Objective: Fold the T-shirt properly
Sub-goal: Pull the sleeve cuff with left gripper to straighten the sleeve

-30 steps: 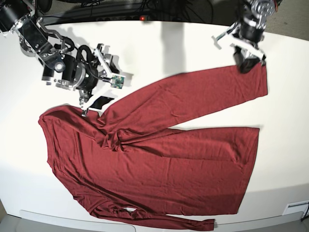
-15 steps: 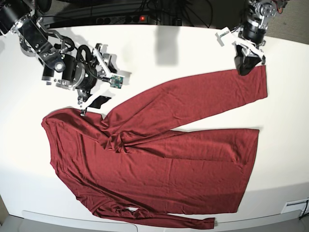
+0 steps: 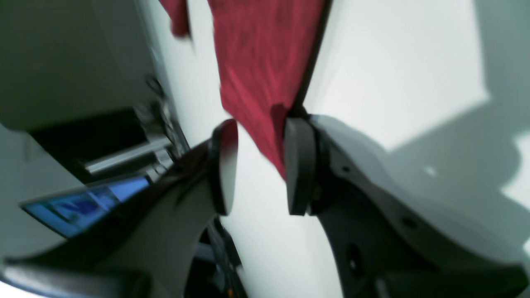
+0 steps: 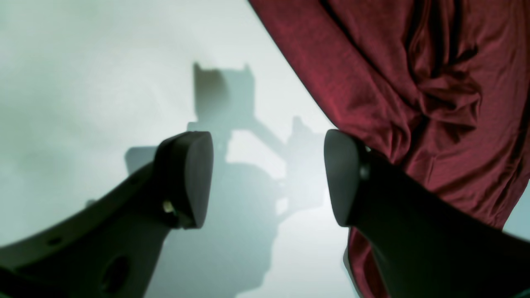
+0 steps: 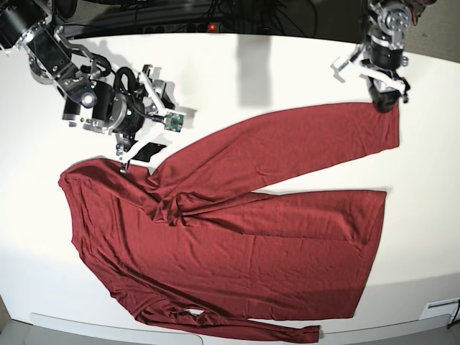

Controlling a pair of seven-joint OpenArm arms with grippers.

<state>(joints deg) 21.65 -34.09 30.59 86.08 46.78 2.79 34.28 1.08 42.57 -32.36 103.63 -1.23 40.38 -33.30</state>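
A large dark red long-sleeved T-shirt [image 5: 237,244] of thin, wrinkly fabric lies spread flat on a white table [image 5: 424,180], seen from overhead. Nearest the bottom edge of the view, one sleeve runs along the front of the table, its cuff pointing right. Above it the body of the shirt stretches across the middle, with its hem at the right and its shoulder at the left. Creases bunch where the second sleeve joins the body. That second sleeve reaches diagonally up and to the right, toward the far corner.

At the far left, the right gripper [image 5: 136,154] sits at the shirt's shoulder edge. Its wrist camera shows the two dark fingers [image 4: 186,178] spread wide apart, with bare table between them and the maroon cloth [image 4: 414,91] lying beside and behind one finger.

At the far right, the left gripper [image 5: 384,97] stands over the cuff of the diagonal sleeve. Its wrist camera, which is blurred, shows its fingers [image 3: 298,165] parted with a gap between them, and the tip of the red cuff [image 3: 265,82] reaching into that gap against one finger.
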